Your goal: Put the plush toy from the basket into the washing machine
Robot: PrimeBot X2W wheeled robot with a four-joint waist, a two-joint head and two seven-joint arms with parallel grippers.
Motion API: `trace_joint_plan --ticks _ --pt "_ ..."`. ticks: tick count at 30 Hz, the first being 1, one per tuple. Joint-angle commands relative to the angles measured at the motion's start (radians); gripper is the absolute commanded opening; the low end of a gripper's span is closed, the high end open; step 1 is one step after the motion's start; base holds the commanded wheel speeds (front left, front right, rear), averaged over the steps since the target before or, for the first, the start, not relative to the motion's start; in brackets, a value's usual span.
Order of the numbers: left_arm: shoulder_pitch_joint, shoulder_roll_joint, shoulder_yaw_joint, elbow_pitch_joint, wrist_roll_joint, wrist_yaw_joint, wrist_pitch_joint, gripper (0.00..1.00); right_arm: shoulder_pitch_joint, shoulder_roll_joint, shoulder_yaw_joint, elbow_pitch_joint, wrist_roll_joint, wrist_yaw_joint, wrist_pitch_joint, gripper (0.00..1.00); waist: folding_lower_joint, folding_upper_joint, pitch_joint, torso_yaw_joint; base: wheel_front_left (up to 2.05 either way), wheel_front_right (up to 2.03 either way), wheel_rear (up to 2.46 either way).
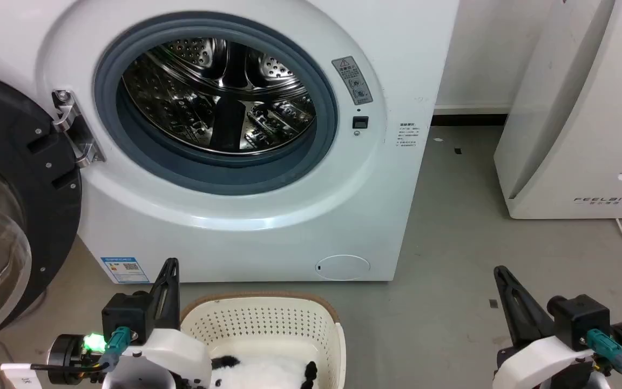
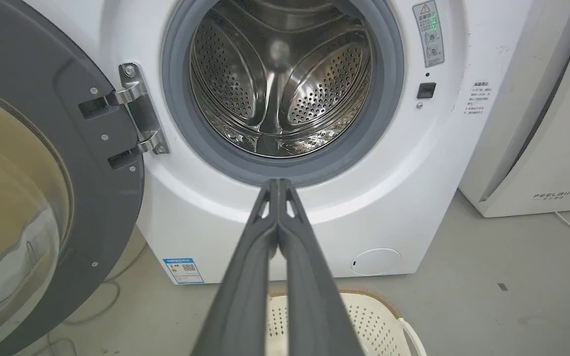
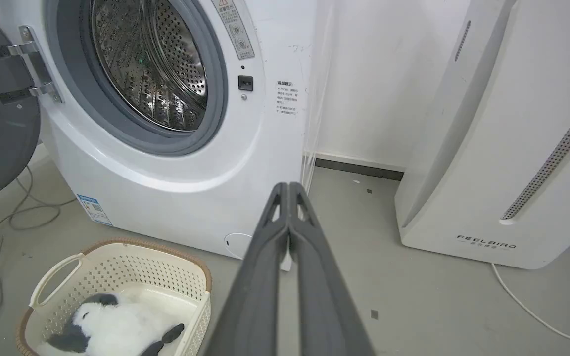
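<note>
Both pairs of our long dark fingers are pressed flat together, gripping nothing. In the left wrist view the left gripper (image 2: 278, 184) shows two matte grey, tapering blades that meet along their inner edges up to the tips, each with a small triangular cut-out near its end. The right gripper (image 3: 289, 186) has the same closed, wedge-like shape and points at bare floor (image 3: 413, 306) of smooth grey concrete.

Just beside our left gripper in the head view stands the basket (image 3: 131, 272), a cream plastic tub shaped as a rounded rectangle. Its walls are pierced with rows of small holes, its rim is a brown woven-look band and it has a loop handle on the side. The plush toy (image 3: 112, 321) lies inside it on the bottom, a fluffy white body with black furry patches and limbs, apart from both grippers.

Beyond the basket rises the washing machine (image 1: 268, 227), glossy white with a curved front. Its round port is ringed by a thick grey rubber gasket (image 1: 107, 108), and behind that we see the polished steel drum (image 1: 219, 92), dotted with perforations. Its door (image 1: 19, 162) hangs wide open on a metal hinge (image 1: 76, 129), black-rimmed with a bulging glass bowl.

To our right stands a tall white FEELBIRD appliance (image 1: 570, 108) with a perforated slot.
</note>
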Motion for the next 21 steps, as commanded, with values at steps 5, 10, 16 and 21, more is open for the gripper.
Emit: trace_joint_plan --ticks 5,10,16,21 --pt "0.014 0.000 -0.001 -0.004 0.003 -0.004 0.000 0.00 -0.014 0.000 -0.001 0.002 -0.008 -0.001 0.002 0.00 0.0000 0.0000 0.000 0.000 0.00 0.00 0.00" --pt "0.014 0.000 -0.001 -0.004 0.003 -0.004 0.000 0.00 -0.014 0.000 -0.001 0.002 -0.008 -0.001 0.002 0.00 0.0000 0.0000 0.000 0.000 0.00 0.00 0.00" --pt "0.000 0.000 0.001 0.001 0.000 0.002 0.000 1.00 0.000 0.000 0.000 0.000 0.001 0.000 0.000 1.00 0.0000 0.0000 0.000 0.000 0.00 0.00 0.00" --pt "-0.003 0.000 -0.003 0.007 -0.005 0.011 -0.011 1.00 -0.001 0.000 -0.008 -0.003 0.010 0.000 -0.011 1.00 0.0000 0.0000 0.002 0.000 0.00 0.00 0.00"
